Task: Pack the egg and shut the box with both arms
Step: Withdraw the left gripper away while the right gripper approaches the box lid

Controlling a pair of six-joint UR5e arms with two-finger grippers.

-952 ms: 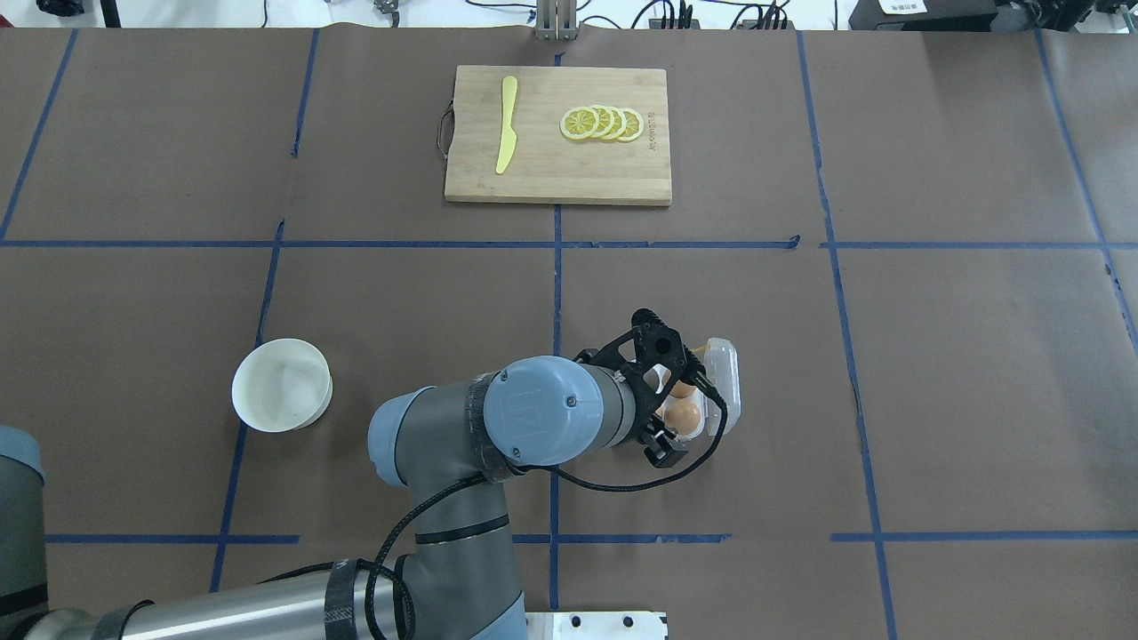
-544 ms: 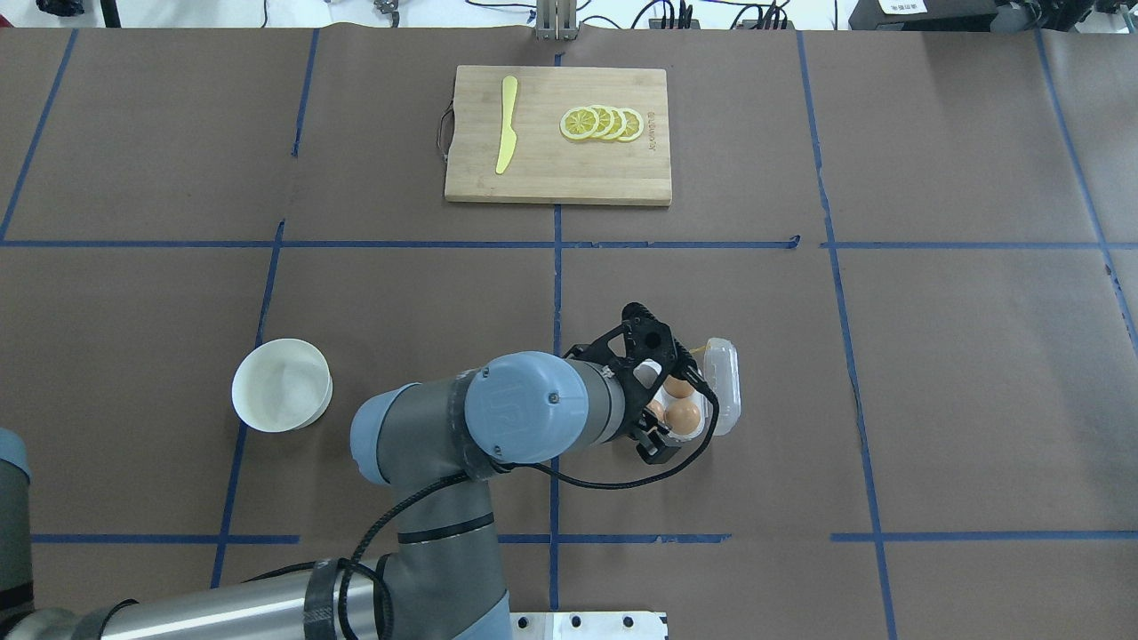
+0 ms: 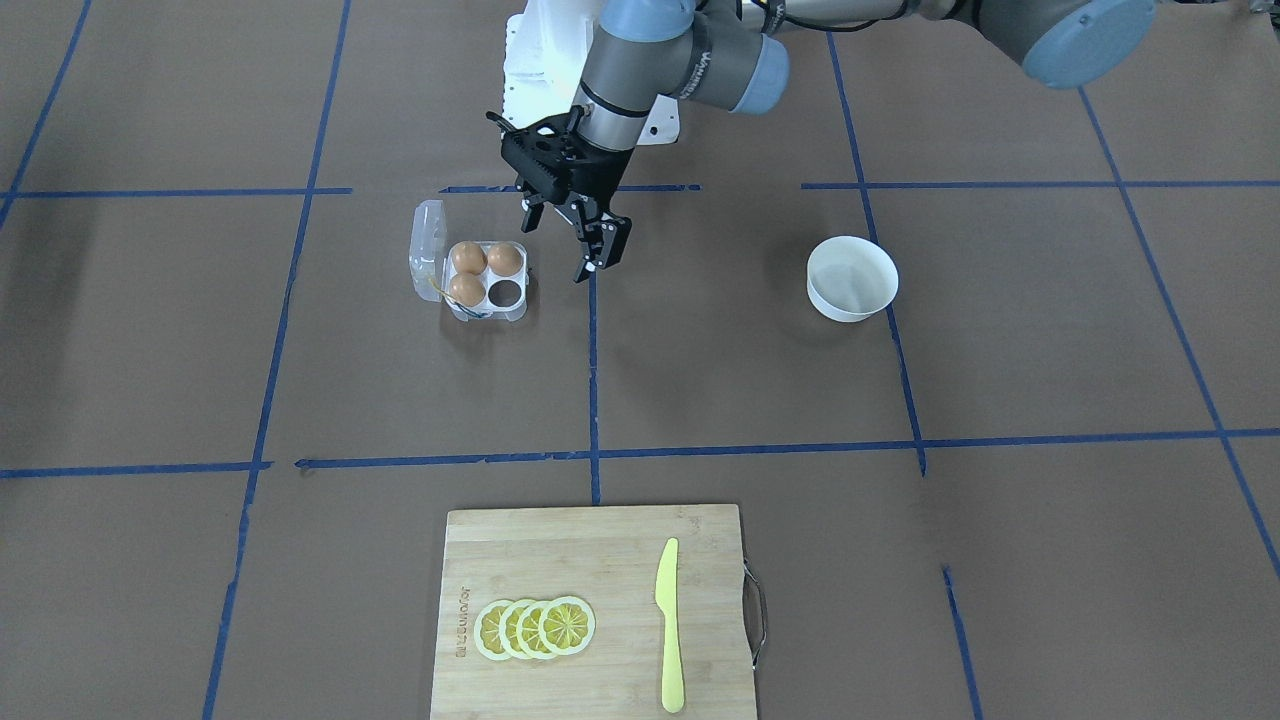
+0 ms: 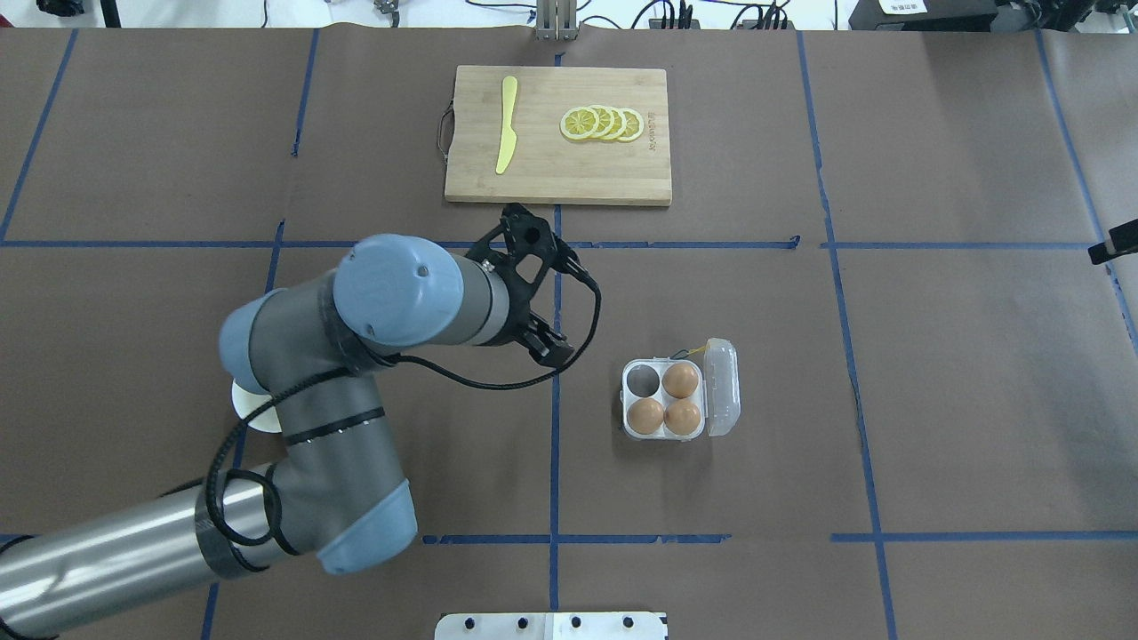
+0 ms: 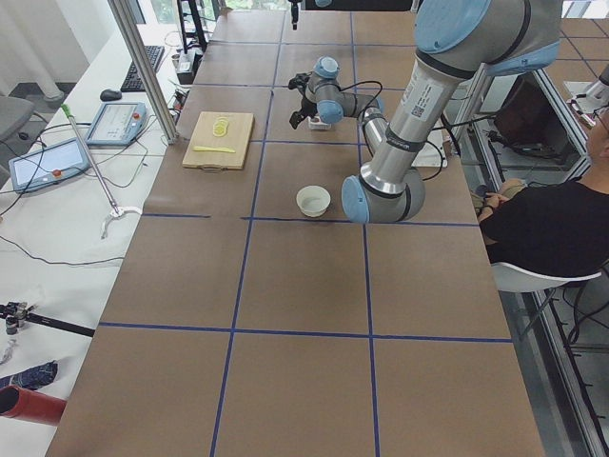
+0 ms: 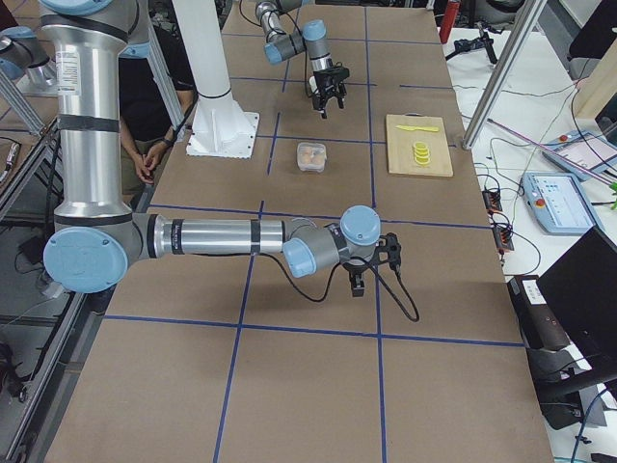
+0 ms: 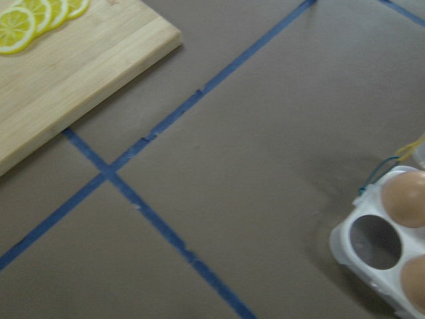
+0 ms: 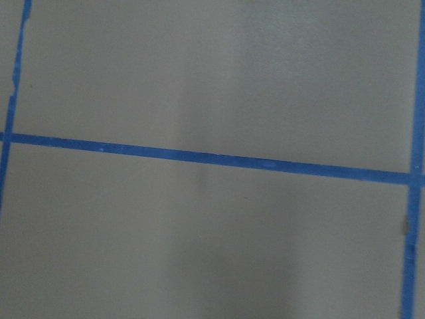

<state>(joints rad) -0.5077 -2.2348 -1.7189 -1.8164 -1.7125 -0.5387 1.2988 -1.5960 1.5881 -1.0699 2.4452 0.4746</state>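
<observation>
The clear box (image 4: 625, 400) sits on the table right of centre with its lid (image 4: 722, 387) open to the right. It holds three orange-brown eggs (image 4: 681, 380); the far-left cell (image 4: 642, 380) is empty. The box (image 3: 520, 300) and eggs (image 3: 468, 258) also show in the front view, and a corner shows in the left wrist view (image 7: 345, 256). My left gripper (image 3: 562, 245) is open and empty, above the table to the left of the box (image 4: 538, 289). My right gripper (image 6: 371, 265) hangs over bare table far to the right; it is open.
A wooden cutting board (image 4: 558, 178) with a yellow knife (image 4: 506, 124) and lemon slices (image 4: 603, 123) lies at the far middle. A white bowl (image 3: 852, 278) stands at the left, mostly hidden under my left arm in the overhead view. Blue tape lines cross the brown paper.
My left gripper has pulled away from over the box, moving left and toward the far side. The box and its three eggs now show uncovered. The left arm now covers the bowl.
</observation>
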